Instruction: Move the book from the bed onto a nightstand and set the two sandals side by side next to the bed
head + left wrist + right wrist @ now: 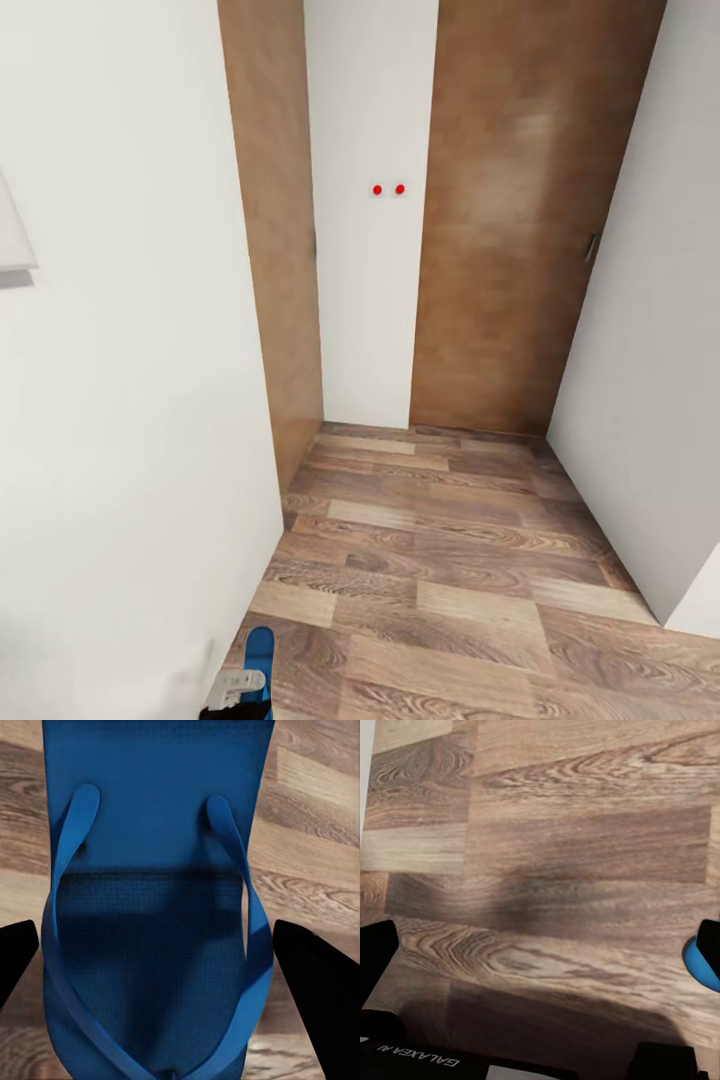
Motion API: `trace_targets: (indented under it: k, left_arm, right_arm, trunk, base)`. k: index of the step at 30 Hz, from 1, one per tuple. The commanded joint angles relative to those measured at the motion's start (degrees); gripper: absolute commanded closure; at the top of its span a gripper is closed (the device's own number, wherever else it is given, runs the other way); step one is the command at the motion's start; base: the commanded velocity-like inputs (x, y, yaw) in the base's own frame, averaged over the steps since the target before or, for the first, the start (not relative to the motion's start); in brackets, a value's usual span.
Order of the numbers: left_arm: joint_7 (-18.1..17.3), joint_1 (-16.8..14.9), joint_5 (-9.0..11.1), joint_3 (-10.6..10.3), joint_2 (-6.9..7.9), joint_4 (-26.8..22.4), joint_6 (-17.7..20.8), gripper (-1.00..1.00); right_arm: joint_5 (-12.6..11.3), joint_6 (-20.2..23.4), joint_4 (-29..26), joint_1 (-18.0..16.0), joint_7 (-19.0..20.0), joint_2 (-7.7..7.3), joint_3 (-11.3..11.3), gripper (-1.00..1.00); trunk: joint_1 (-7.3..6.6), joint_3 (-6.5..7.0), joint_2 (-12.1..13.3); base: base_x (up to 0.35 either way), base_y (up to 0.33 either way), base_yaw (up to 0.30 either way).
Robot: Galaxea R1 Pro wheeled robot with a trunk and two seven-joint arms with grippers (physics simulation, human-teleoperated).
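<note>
Corridor end seen from the head view: wood-plank floor (450, 560) bounded by a white wall (120, 400) close on the left, another white wall (640, 380) on the right, two brown doors (520, 220) ahead with a white strip between bearing two red dots (388, 189). Open floor narrowing toward the doors. Blue sandal (150, 870) carried in the left gripper (161, 952), black fingers (319, 990) spread at either side of the sole; grip cannot be confirmed. Right gripper (540, 997) above bare planks, fingers apart, a blue rounded edge (701, 964) at one finger.

Sandal (154, 907) between left gripper (161, 967) fingers: bright blue, fine dotted texture. Floor (555, 847) under right gripper: brown wood-grain planks.
</note>
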Motion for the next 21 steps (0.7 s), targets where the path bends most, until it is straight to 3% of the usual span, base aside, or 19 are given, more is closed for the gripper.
trace_targets:
  k: [1, 14, 21]
  left_arm:
    - [-0.39, -0.04, -0.49, 0.49, -0.04, -0.05, 0.12, 1.0]
    - [-0.39, -0.02, -0.49, 0.49, -0.04, -0.05, 0.12, 1.0]
    - [-0.39, -0.04, -0.49, 0.52, -0.04, -0.05, 0.12, 1.0]
  right_arm:
    - [-0.5, 0.59, -0.02, -0.03, 0.29, 0.01, -0.18, -1.0]
    - [-0.5, 0.59, -0.02, -0.03, 0.32, -0.06, -0.18, -1.0]
    - [-0.5, 0.59, -0.02, -0.03, 0.33, -0.06, -0.18, -1.0]
  trunk:
    - [0.01, -0.06, -0.02]
    - [0.01, -0.06, -0.02]
    - [0.01, -0.13, -0.02]
  base:
    - [0.129, 0.037, -0.013]
    - [0.074, 0.018, -0.003]
    - [0.038, 0.006, -0.187]
